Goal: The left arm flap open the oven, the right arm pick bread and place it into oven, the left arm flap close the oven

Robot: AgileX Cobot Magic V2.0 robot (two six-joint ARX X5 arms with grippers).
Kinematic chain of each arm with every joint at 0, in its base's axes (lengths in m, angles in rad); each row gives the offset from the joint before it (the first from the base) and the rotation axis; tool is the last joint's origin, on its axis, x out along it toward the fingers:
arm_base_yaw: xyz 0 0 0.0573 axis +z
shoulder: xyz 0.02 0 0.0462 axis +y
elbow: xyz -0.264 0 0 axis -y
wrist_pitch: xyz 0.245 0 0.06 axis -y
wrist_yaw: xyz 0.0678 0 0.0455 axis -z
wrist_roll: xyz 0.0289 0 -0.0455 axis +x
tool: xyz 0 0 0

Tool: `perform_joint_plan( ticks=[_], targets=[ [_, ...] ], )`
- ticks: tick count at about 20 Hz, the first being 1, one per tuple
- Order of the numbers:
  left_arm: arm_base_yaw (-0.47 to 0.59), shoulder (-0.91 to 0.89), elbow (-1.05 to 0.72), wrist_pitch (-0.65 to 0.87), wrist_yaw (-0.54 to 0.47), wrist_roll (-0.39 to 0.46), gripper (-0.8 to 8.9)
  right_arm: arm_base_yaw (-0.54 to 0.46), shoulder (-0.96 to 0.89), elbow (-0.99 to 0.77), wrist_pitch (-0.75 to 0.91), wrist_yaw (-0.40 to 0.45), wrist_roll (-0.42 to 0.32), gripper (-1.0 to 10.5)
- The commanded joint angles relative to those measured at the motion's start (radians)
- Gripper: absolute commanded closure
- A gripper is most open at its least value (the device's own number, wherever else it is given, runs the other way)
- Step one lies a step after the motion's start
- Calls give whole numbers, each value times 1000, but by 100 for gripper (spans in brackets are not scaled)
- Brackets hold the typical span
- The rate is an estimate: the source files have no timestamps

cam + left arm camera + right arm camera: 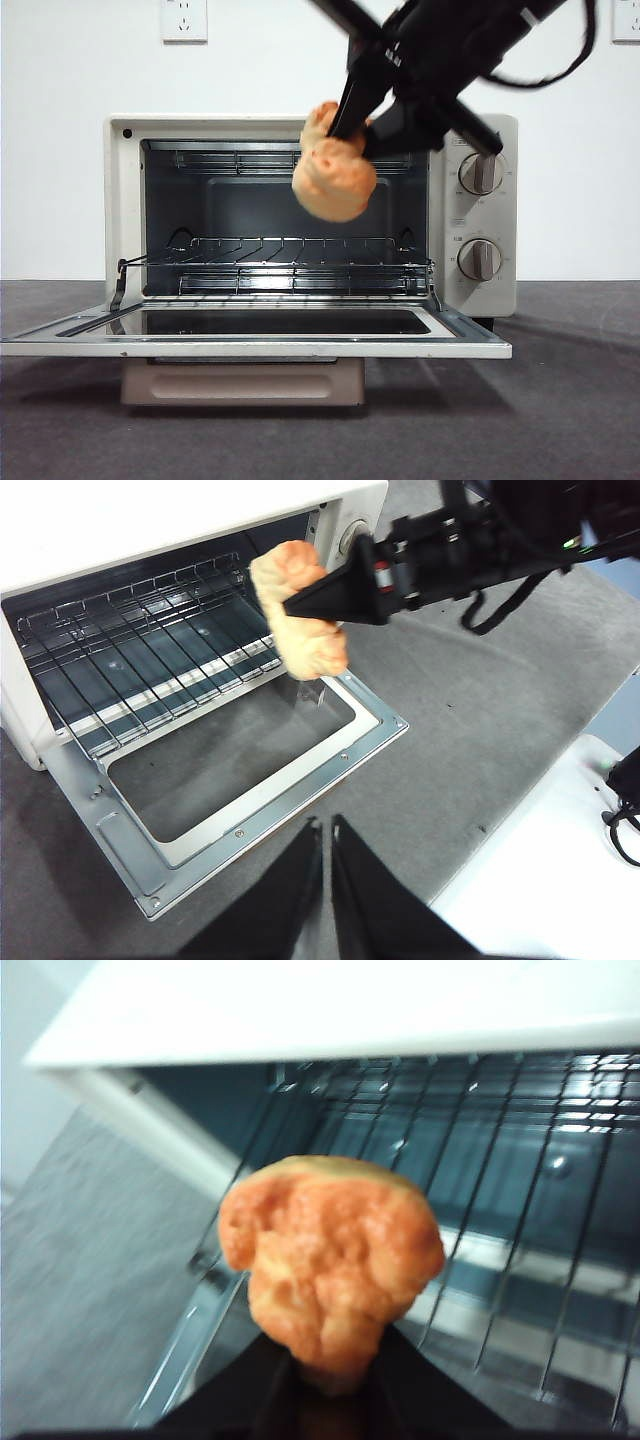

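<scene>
We see the oven (128, 200) with its door (250, 335) dropped flat over the tabletop (580, 400). Before its open mouth the right tool (355, 125) grasps the bread (333, 172), lumpy, golden-orange, in mid-air. The left tool (325, 832) waits clenched, holding nothing.

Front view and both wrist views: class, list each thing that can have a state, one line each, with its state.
Cream-white boxy toaster oven: door folded down flat, open.
Wire rack: inside the oven, bare.
Lumpy golden-orange bread: held in the air before the oven opening.
Right end effector: shut on the bread.
Left end effector: shut, holding nothing, back from the door.
</scene>
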Motion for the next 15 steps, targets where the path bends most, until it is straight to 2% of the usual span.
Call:
perform_joint_plan(
  ticks=[1, 10, 15],
  targets=[
    [-8, 4, 20, 11, -4, 11, 794, 10, 49, 14, 51, 41, 23, 914],
    [-8, 4, 21, 10, -4, 12, 794, 7, 124, 14, 147, 178, 51, 913],
    [-8, 4, 21, 10, -4, 11, 794, 7, 148, 14, 191, 227, 51, 913]
  ],
)
